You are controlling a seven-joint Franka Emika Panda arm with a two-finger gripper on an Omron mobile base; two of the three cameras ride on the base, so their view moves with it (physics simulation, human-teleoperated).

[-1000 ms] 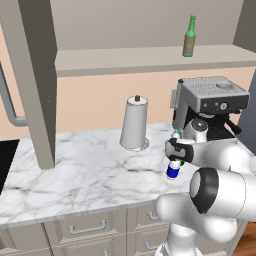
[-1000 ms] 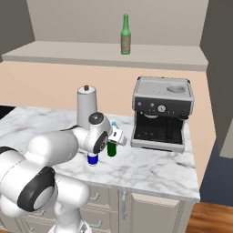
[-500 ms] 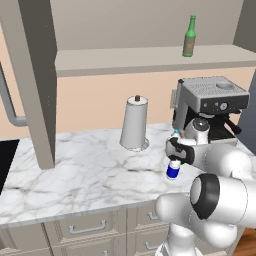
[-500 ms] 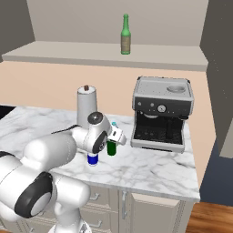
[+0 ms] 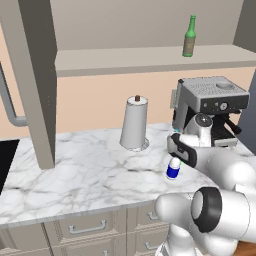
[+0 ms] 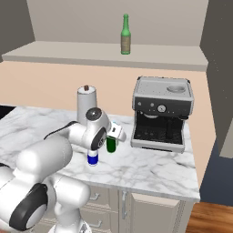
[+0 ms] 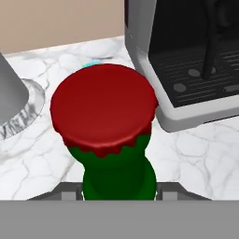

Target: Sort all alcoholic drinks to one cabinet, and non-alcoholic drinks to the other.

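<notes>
**End effector clamped on the dark green bottle, lift begun**

End effector [image 6: 113, 134] sits low over the marble counter [image 6: 150, 170], just in front of the espresso machine [image 6: 161, 113], and its fingers are drawn in against the neck of the dark green bottle [image 6: 110, 144]. In the hand view the red crown cap [image 7: 103, 103] looms right under the camera, with the green neck [image 7: 119, 170] running down between the two finger tips, so the grip looks made rather than merely approached. The bottle's base has just left the counter.

Just beside it stands the blue-labelled plastic bottle [image 6: 93, 158], white above and blue below, close to the wrist. A sliver of teal [image 7: 91, 64] peeks from behind the red cap; it is probably the cap of the clear bottle, though too little shows to be sure. Up on the open cabinet shelf [image 6: 91, 52], the olive-green bottle [image 6: 125, 28] with the tan label stands upright and alone. A paper towel roll [image 5: 134, 124] stands further back on the counter.

My reading: one alcoholic drink is already shelved, and this is the pickup of the second. The next move calls for continuing the straight upward lift, keeping the bottle clear of the blue-labelled neighbour and the machine's front, then a high carry to set it beside the olive-green one.
</notes>
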